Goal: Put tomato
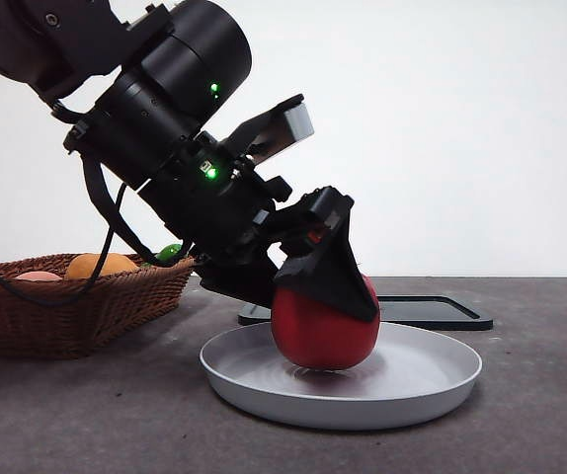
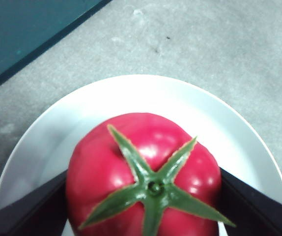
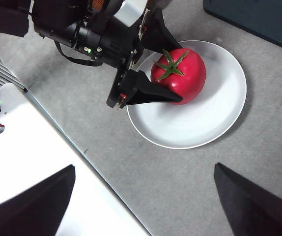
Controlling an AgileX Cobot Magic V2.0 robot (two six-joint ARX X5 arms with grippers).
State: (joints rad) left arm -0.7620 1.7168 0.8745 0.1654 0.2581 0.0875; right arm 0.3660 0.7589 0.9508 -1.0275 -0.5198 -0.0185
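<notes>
Two black jaws of the left gripper [image 1: 325, 296] pinch the tomato [image 1: 324, 330] from either side, and the tomato's underside touches the white plate [image 1: 432, 380]. From the left wrist view, the tomato [image 2: 143, 177] fills the space between the jaws, its green calyx [image 2: 153, 189] facing the camera, with the plate [image 2: 42, 132] behind it. The right wrist view looks down from above: the tomato [image 3: 179, 73] sits off the plate's [image 3: 200, 123] centre, toward the side where the left gripper [image 3: 166, 69] reaches in. The right gripper [image 3: 146, 199] hangs well above the table [image 3: 180, 187], apart from the plate, its jaws spread wide with nothing between them. Beside the plate stands a wicker basket [image 1: 76, 306] holding an orange fruit [image 1: 101, 265] and a pale pinkish fruit [image 1: 37, 276]. A dark tray [image 1: 432, 311] lies behind the plate.
</notes>
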